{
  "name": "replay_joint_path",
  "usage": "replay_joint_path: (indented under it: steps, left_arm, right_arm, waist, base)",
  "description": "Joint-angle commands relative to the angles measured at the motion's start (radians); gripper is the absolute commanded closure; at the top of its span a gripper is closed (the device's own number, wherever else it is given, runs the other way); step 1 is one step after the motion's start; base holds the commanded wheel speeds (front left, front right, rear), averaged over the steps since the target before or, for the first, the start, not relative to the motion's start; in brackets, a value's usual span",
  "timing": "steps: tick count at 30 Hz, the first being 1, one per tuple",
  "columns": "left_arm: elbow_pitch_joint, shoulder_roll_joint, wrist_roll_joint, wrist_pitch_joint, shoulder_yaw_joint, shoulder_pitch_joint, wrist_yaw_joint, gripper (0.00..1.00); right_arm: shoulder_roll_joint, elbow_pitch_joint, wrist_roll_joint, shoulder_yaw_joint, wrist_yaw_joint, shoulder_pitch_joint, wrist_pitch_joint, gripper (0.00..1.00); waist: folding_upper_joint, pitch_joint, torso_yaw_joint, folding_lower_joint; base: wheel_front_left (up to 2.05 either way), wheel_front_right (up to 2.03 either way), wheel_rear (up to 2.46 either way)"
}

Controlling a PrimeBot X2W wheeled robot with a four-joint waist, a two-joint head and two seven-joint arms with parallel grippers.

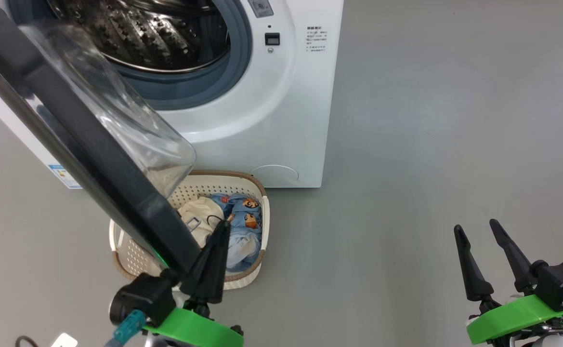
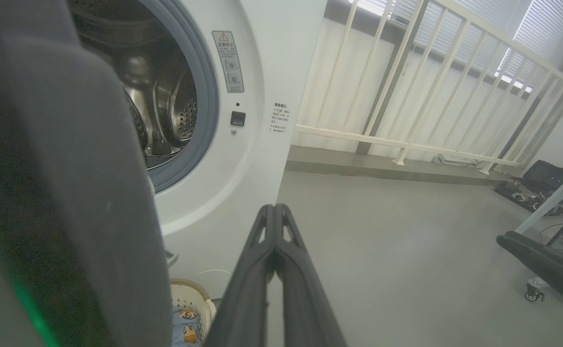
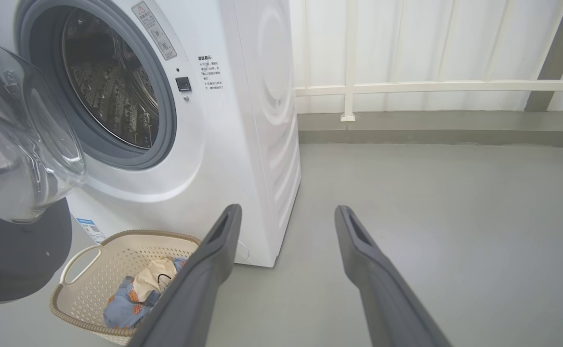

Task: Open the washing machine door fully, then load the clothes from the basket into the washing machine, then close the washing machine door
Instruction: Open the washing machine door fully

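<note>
The white washing machine point(image 1: 262, 106) stands with its steel drum point(image 1: 156, 33) exposed. The washing machine door point(image 1: 93, 144), black-rimmed with a clear glass bowl point(image 1: 132, 125), hangs open towards me and covers the left part of the basket point(image 1: 264, 212). Blue bear-print and cream clothes point(image 1: 242, 226) lie in the basket. My left gripper point(image 1: 219, 230) is shut on nothing, right beside the door's outer edge; I cannot tell if it touches. In the left wrist view the left gripper point(image 2: 274, 208) has the door point(image 2: 45, 193) close on its left. My right gripper point(image 1: 476, 227) is open over bare floor, far right of the basket.
Grey floor point(image 1: 430, 144) spreads to the right of the machine. A white railing point(image 2: 406, 96) runs behind it. Dark equipment on a caster point(image 2: 541, 270) sits at the far right in the left wrist view. The right wrist view shows the basket point(image 3: 132, 234) in front of the machine point(image 3: 242, 144).
</note>
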Motion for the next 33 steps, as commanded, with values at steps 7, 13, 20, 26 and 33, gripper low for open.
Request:
replay_joint_path:
  steps: [7,13,20,26,33]
  left_arm:
    - [0.062,0.003,-0.030,-0.039,0.057,-0.055,0.007,1.00]
    - [0.106,0.002,-0.047,-0.062,0.072,-0.069,0.004,1.00]
    - [0.129,0.007,-0.051,-0.075,0.082,-0.079,0.004,1.00]
    - [0.141,0.010,-0.053,-0.081,0.087,-0.078,0.005,1.00]
    - [0.141,0.010,-0.052,-0.086,0.084,-0.081,0.006,1.00]
  right_arm:
    - [-0.016,-0.026,-0.005,0.022,0.004,-0.011,-0.012,0.00]
    - [-0.018,-0.030,-0.004,0.021,0.004,-0.006,-0.012,0.00]
    - [-0.020,-0.035,-0.005,0.014,0.004,-0.001,-0.012,0.00]
    - [-0.021,-0.039,-0.008,0.013,0.004,-0.005,-0.012,0.00]
    - [-0.030,-0.041,-0.007,0.021,0.004,-0.008,-0.012,0.00]
  waist:
    - [-0.0001,-0.010,0.008,-0.0001]
    - [-0.0001,-0.018,0.012,-0.0001]
    - [-0.0001,-0.017,0.025,-0.0001]
    - [-0.0001,-0.017,0.048,-0.0001]
    - [-0.0001,-0.015,0.094,-0.0001]
  base:
    - [0.00,0.00,0.00]
    - [0.00,0.00,0.00]
    - [0.00,0.00,0.00]
    - [0.00,0.00,0.00]
    - [0.00,0.00,0.00]
